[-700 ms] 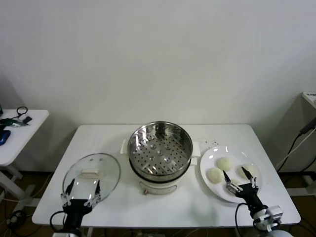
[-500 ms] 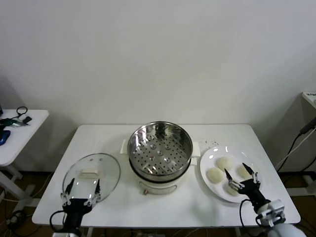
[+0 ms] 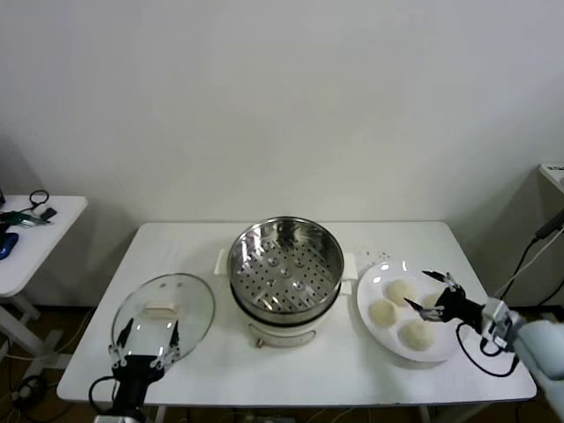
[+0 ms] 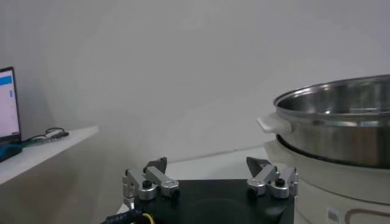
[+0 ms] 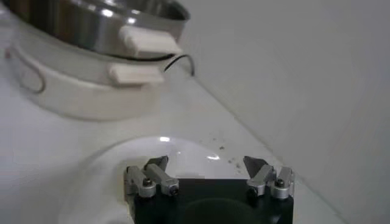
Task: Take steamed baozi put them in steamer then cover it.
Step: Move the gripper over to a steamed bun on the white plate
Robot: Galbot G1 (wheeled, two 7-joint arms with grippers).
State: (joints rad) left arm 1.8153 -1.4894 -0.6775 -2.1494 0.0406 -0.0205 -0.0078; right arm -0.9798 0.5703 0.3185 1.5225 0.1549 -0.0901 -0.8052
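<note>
four baozi point(image 3: 402, 291) on one plate point(image 3: 374, 275); one steamer point(image 3: 285, 264); one glass cover point(image 3: 164, 310); two tables point(image 3: 176, 247).

A white table point(image 3: 291, 370) fills the centre against a plain white wall point(image 3: 282, 97). A white plate point(image 3: 370, 300) sits toward the right. A side table point(image 3: 31, 242) with cables point(image 3: 26, 211) stands far left.

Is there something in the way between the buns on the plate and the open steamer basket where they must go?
Nothing visible blocks the way. The buns lie on the plate beside the steamer, which stands uncovered. The lid rests on the steamer's other side. The open right gripper is over the plate.
</note>
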